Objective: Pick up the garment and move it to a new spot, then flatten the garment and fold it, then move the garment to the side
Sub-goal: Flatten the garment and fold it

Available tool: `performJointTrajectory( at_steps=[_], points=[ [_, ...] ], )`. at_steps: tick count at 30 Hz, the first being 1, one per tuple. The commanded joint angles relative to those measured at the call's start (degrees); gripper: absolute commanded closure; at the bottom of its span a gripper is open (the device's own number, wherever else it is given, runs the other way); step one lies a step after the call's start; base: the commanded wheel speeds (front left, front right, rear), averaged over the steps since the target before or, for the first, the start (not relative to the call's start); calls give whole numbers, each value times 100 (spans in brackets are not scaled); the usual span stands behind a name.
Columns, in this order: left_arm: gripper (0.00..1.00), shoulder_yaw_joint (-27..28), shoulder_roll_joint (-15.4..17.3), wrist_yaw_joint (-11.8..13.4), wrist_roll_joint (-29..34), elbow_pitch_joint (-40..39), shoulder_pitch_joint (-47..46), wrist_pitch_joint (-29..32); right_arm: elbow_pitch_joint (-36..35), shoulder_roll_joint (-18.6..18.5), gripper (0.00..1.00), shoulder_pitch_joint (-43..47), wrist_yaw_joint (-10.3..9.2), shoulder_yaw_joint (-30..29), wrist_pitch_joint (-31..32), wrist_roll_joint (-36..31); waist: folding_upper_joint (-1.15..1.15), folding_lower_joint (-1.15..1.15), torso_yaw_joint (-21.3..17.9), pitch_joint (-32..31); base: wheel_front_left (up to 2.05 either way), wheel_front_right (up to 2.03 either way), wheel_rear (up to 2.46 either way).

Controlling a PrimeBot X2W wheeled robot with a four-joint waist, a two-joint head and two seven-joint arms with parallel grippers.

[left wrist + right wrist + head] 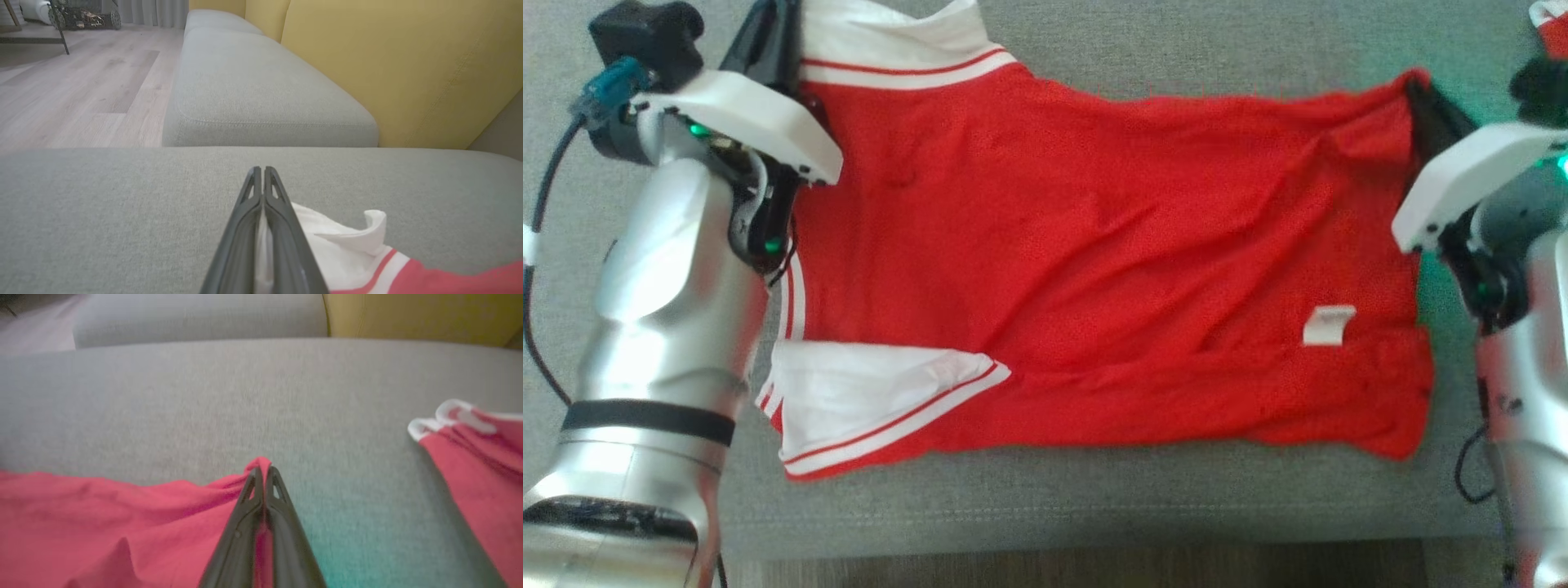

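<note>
- Head view: the garment (1094, 269) lies spread across the grey cushion (1045, 506) and takes up most of mid-frame. Your left gripper (772, 37), at the upper left, is clamped on its white-banded edge. Your right gripper (1425, 110), at the upper right, is clamped on the red corner. Holding both upper corners looks meant to keep that edge taut for flattening or for a fold toward the bottom of the frame. A white sleeve (866, 392) lies turned over at the lower left, and creases run toward the white tag (1329, 325) at the lower right.
- Left wrist view: your fingers are pressed together with white cloth caught between them, low over the cushion. A yellow backrest (408, 69) rises at the upper right and a wooden floor (81, 81) shows at the upper left. Nothing stands in the way ahead.
- Right wrist view: your fingers are closed on a peak of red cloth. A second red piece (470, 465) lies at the right of the frame, apart from the garment. I judge it could snag on a sweep that way.
</note>
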Motion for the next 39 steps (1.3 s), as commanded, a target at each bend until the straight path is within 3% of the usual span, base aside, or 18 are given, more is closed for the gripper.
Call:
performJointTrajectory(
  at_steps=[1, 11, 22, 28, 39],
  points=[
    [100, 233, 225, 31, 54, -276, -58, -70, -206, -51, 100, -235, 37, 49, -172, 10, 0, 0, 5, -7, 0, 0, 0],
    [100, 745, 143, 7, 139, -1232, 544, -70, -25, 62, 100, -259, 37, 91, -693, 297, 0, 0, 32, -141, 0, 0, 0],
    [100, 837, 244, -17, -106, -3292, 2705, -20, -1102, -22, 100, 918, 37, 13, -373, 1023, 0, 0, 47, -293, 0, 0, 0],
    [100, 868, 307, 227, -314, -4230, 3902, 336, -1836, 65, 100, 1762, 37, -206, -102, 909, 0, 0, 53, -309, 0, 0, 0],
    [100, 1016, 345, 530, -567, -4756, 4859, 593, -2359, 524, 100, 2653, 37, -701, 88, 875, 0, 0, 14, -401, 0, 0, 0]
  ],
)
